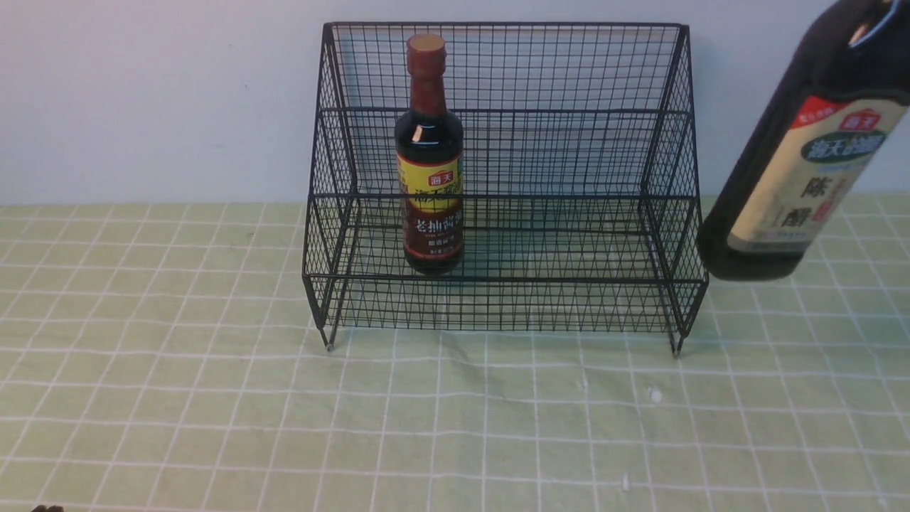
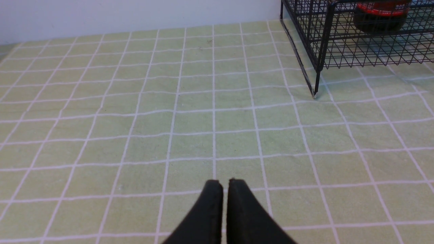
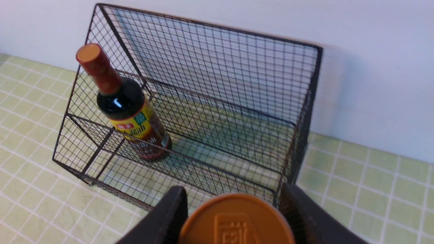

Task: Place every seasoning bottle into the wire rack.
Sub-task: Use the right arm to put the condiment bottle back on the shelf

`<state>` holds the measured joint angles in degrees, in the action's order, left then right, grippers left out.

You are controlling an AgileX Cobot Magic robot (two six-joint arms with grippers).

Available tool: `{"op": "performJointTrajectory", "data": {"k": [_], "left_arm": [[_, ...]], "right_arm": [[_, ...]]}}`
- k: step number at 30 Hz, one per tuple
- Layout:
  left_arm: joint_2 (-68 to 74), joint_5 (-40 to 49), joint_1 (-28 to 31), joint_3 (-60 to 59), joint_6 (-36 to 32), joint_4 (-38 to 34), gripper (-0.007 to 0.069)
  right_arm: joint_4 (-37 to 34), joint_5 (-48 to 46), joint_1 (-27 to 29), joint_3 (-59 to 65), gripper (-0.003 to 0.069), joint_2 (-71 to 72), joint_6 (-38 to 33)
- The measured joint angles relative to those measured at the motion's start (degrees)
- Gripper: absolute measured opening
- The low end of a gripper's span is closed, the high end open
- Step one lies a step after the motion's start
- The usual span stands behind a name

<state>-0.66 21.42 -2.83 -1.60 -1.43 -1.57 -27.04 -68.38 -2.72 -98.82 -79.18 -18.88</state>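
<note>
Left gripper: jaws clenched together, empty, lower centre of the left wrist view, over green grid-pattern cloth. Black wire-mesh rack, frame centre, holds the slim soy sauce bottle, upright on the lower tier, left part. Right gripper grasps the cream-label vinegar bottle at its tan cap. The bottle is tilted, airborne at the right edge, outside the rack.

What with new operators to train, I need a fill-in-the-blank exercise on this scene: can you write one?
1. The slim bottle stands upright in the wire rack, toward its ____ side.
2. The larger bottle, held tilted by the right gripper, is ____ (inside/outside) the rack.
3. The left gripper is ____ and holds nothing.
Missing words: left; outside; shut.
</note>
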Motion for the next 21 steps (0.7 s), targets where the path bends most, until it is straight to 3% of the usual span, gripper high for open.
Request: {"op": "performJointTrajectory", "data": {"k": [7,21], "left_arm": [[0.0,0.0,0.0,0.0,0.0,0.0,0.0003],[0.0,0.0,0.0,0.0,0.0,0.0,0.0003]], "right_arm": [[7.0,5.09,-10.63,-5.72,0.0325,-9.07,6.02],[15.17,20.23,-12.17,-11.05,0.0325,-20.31,14.44]]}}
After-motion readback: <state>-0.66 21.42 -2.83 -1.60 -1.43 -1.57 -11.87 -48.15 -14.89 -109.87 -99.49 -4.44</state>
